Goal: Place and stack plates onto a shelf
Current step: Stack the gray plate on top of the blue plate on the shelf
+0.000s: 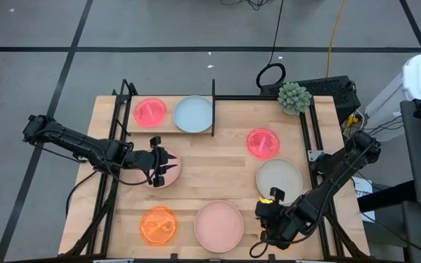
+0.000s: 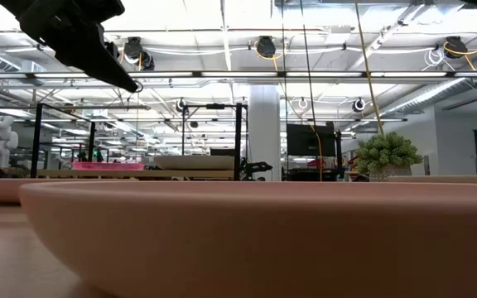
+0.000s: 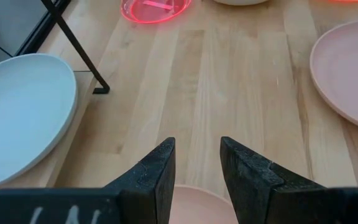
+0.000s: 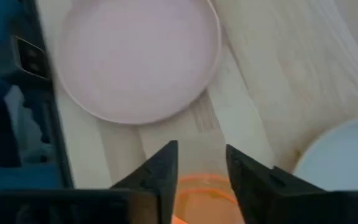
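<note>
On the shelf (image 1: 168, 126) lie a neon pink plate (image 1: 150, 112) and a light-blue plate (image 1: 194, 114). My left gripper (image 1: 159, 166) (image 3: 197, 168) is open and hovers above a small pale-pink plate (image 1: 171, 167) (image 3: 194, 205); in the low view it hangs high over the table (image 2: 131, 81). My right gripper (image 1: 269, 212) (image 4: 201, 168) is open, between the large pale-pink plate (image 1: 219, 225) (image 4: 135, 56) and the beige plate (image 1: 279, 179). An orange translucent rim (image 4: 204, 193) shows under its fingers. Another neon pink plate (image 1: 263, 143) and an orange plate (image 1: 158, 225) rest flat on the table. My right gripper stands over the orange translucent rim (image 4: 194, 186), fingers pointing down at it. The fingers do not touch it.
A small potted plant (image 1: 294, 97) stands at the table's far right corner. Black shelf posts (image 1: 213, 106) rise beside the light-blue plate. Bare wood (image 1: 218, 164) lies in the table's middle. The large pale-pink plate fills the low view's foreground (image 2: 247, 232).
</note>
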Robot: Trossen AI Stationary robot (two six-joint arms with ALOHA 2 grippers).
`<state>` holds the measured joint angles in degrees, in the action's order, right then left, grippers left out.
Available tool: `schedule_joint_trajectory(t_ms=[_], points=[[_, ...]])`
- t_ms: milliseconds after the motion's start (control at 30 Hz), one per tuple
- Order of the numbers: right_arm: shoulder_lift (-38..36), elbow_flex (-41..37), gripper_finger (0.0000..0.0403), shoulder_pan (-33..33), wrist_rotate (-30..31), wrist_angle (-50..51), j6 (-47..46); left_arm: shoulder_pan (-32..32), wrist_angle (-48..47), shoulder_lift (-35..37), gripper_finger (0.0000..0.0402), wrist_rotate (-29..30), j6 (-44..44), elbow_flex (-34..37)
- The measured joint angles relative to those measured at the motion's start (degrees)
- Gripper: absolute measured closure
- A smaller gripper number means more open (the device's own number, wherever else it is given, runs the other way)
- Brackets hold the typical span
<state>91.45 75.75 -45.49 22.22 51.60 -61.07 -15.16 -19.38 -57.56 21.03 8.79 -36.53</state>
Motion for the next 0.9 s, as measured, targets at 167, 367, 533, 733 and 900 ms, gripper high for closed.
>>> schedule_joint_trajectory(t_ms=[167, 367, 533, 733, 900], points=[[1.5, 0.0, 0.0247, -1.3, 0.1, 4.7, 0.3, 0.0, 0.0, 0.0, 0.0268, 0.0, 0.0, 0.0], [4.2, 0.0, 0.0228, -1.6, -0.5, 8.8, -0.7, 0.0, 0.1, 0.0, 0.0268, 0.0, -0.1, 0.0], [6.4, -0.8, 0.023, -1.0, -1.3, 10.1, -0.8, 0.0, 0.2, 0.0, 0.0268, 0.0, 0.0, 0.0], [6.9, -6.5, 0.0238, 1.1, -1.3, 6.9, -0.8, 0.0, 0.2, 0.0, 0.0268, 0.0, -0.1, 0.0], [6.9, -12.1, 0.0238, 3.2, -1.5, 0.1, -0.8, 0.0, 0.2, 0.0, 0.0268, 0.0, -0.9, 0.0]])
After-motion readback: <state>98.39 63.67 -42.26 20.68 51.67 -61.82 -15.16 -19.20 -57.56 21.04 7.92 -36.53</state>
